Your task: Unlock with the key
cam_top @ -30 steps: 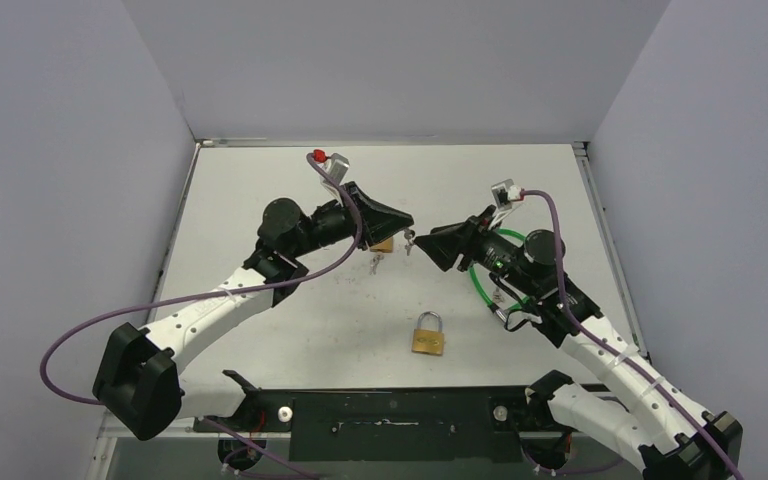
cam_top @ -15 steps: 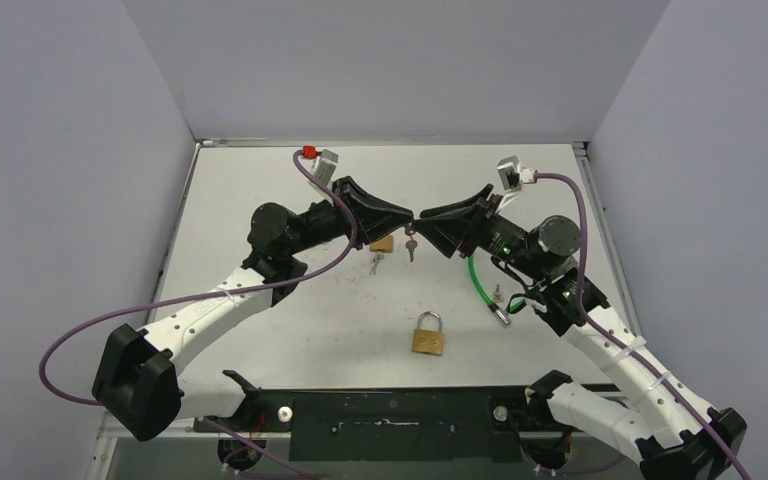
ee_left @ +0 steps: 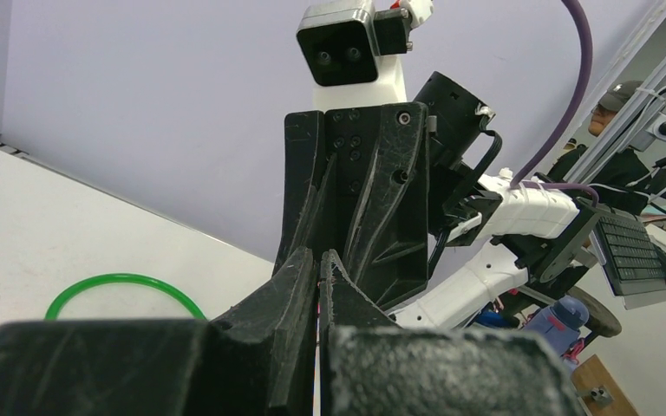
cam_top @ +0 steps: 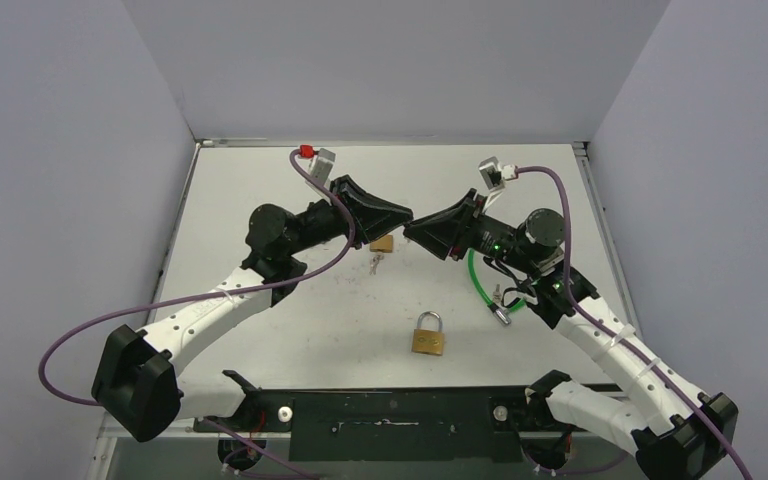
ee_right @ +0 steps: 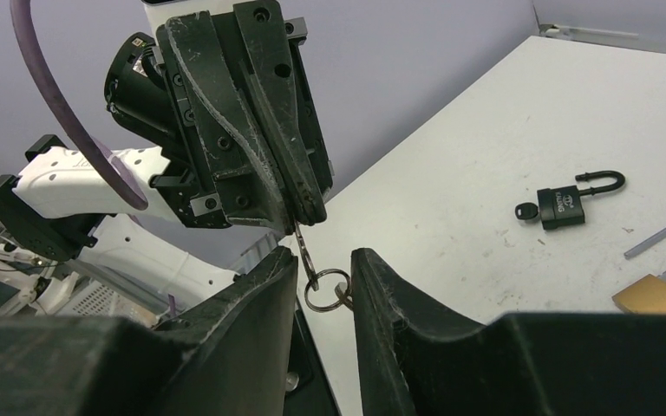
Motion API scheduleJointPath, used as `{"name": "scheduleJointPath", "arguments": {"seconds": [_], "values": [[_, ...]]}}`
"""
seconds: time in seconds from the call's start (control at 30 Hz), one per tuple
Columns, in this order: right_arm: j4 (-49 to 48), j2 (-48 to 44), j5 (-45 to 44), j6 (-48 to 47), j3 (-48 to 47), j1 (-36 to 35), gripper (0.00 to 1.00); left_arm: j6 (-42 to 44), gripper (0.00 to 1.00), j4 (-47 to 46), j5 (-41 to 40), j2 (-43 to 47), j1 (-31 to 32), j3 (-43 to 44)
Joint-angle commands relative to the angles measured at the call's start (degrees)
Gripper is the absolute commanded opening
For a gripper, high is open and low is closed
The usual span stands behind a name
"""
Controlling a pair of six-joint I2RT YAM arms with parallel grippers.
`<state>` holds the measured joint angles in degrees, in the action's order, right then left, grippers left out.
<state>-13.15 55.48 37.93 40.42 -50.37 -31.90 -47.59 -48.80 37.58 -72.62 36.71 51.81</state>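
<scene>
My left gripper (ee_right: 306, 217) is pressed together on the key ring (ee_right: 303, 251), holding it up off the table (cam_top: 520, 190) so the loop hangs free below its tips. The key itself I can barely make out, tucked behind one of my right fingers (ee_right: 399, 321). My right gripper (ee_right: 325, 260) sits tip to tip with the left, jaws spread with the hanging loop in the gap and neither pad visibly touching it. I judge this a hand-over in mid-air, giving the right a grip fit for turning. The brass padlock (cam_top: 428, 338) lies flat, below the meeting jaws and toward my bases, well apart. A second brass padlock (cam_top: 382, 243) lies just under the left jaws. A black padlock (ee_right: 562, 208), shackle open, lies off beyond the right jaws.
</scene>
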Motion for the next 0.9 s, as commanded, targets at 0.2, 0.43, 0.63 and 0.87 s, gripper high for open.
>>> {"name": "scheduleJointPath", "arguments": {"seconds": [0.2, 0.43, 0.63, 0.87], "values": [[-3.0, -1.4, -0.5, 1.4, -1.8, 0.2, 0.45, -0.1, 0.00, -3.8, -0.5, 2.2, -0.1, 2.2], [-3.7, -1.9, -1.9, 2.1, -1.2, 0.3, 0.39, -0.1, 0.00, -3.5, -0.2, 2.6, -0.2, 2.1], [-5.2, -1.1, -0.6, 2.9, -1.3, 0.2, 0.27, -0.3, 0.00, -3.3, 0.0, 2.7, -0.2, 2.4], [-6.1, 0.2, 0.8, 3.6, -1.7, 0.2, 0.17, -1.0, 0.00, -3.8, 0.1, 2.4, -0.3, 2.4]]}}
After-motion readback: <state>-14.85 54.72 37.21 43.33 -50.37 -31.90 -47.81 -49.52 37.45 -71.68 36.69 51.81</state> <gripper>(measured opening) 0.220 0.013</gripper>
